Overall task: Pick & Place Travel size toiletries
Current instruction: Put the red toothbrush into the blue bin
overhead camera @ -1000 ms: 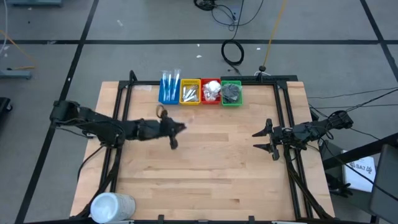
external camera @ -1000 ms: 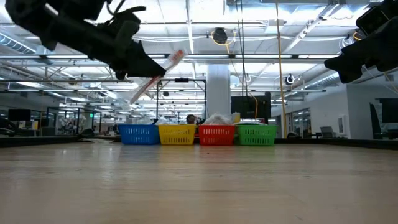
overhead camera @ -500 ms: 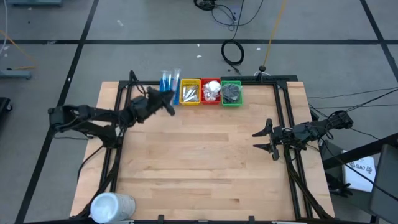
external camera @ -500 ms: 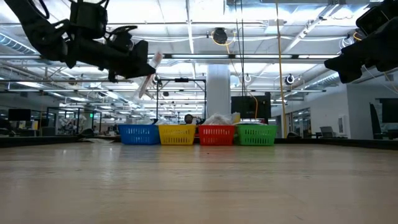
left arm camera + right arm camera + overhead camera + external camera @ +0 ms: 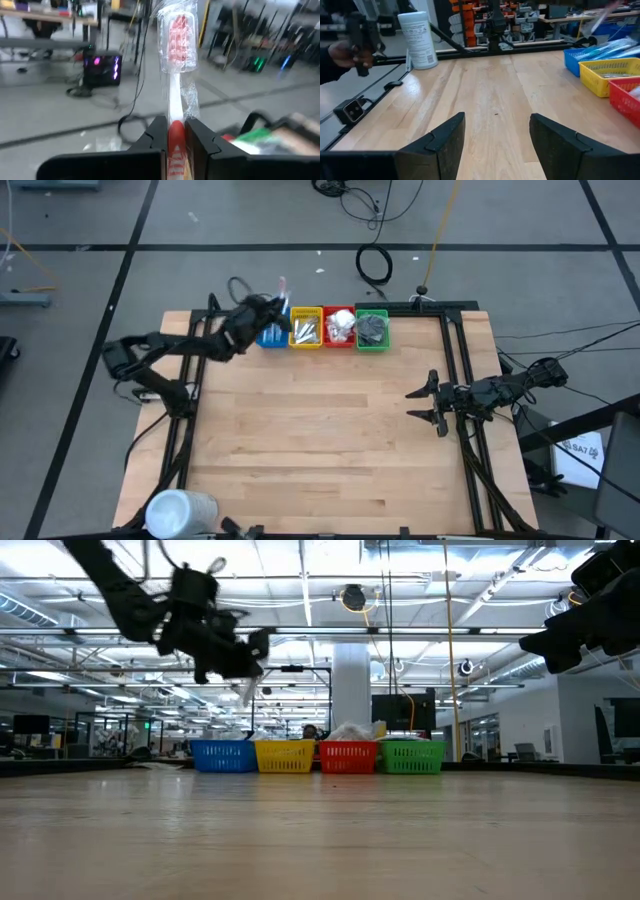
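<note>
My left gripper (image 5: 270, 307) is shut on a slim clear-wrapped stick (image 5: 282, 286), white with a red head. It is held in the air over the blue bin (image 5: 268, 333) at the table's far edge. The low view shows this gripper (image 5: 252, 648) high above the bins, with the stick's lower end (image 5: 247, 691) showing below it. The blue bin holds more blue sticks, and the yellow bin (image 5: 306, 327), red bin (image 5: 339, 326) and green bin (image 5: 371, 329) hold other toiletries. My right gripper (image 5: 424, 405) waits open at the table's right side, with nothing between its fingers (image 5: 445, 142). My left gripper pinches the stick's red-and-white handle (image 5: 175, 135) between its two fingers. The fingers are about level and point toward the table's far edge, lying along the stick. The wrapped red head (image 5: 178, 27) juts out past the fingertips, tilted upward. The stick is lifted clear of the bins.
The four bins stand in a row along the far edge. A large white cylinder (image 5: 180, 512) lies at the near left corner. Black frame rails (image 5: 190, 395) run down both sides of the bare wooden top (image 5: 320, 440).
My left gripper has swung from the table's left middle toward the far edge, to above the blue bin. It turned on the way and stayed shut on the stick. The stick now points past the far edge.
</note>
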Controlling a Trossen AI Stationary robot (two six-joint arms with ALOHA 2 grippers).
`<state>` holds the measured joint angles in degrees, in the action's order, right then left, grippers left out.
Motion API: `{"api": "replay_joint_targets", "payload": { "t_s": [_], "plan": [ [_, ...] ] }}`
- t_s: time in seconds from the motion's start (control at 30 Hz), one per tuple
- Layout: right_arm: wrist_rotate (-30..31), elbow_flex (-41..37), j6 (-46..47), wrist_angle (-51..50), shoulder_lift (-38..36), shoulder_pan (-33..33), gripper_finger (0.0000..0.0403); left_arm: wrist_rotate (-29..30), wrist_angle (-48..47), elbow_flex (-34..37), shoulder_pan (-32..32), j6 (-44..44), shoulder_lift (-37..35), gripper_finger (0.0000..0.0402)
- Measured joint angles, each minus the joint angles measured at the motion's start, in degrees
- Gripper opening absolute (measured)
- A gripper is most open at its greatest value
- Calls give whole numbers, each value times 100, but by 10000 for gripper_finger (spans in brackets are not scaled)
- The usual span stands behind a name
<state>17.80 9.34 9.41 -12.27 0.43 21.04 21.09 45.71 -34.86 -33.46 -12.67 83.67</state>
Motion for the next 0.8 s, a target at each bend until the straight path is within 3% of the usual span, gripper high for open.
{"api": "replay_joint_targets", "payload": {
  "t_s": [0.13, 0.3, 0.5, 0.8],
  "plan": [
    [40, 0, 1, -2, 0, 1, 210, 328, -448, -520, -69, -79, 767, 26],
    [22, 0, 28, -2, 2, 1, 210, 703, -450, -677, -267, -800, 1381, 33],
    [23, 0, 1, -4, 2, 0, 210, 538, -639, -677, -412, -1342, 1661, 25],
    [26, 0, -2, -4, 2, 2, 210, 449, -1217, -677, -379, -1543, 1688, 56]
  ]
}}
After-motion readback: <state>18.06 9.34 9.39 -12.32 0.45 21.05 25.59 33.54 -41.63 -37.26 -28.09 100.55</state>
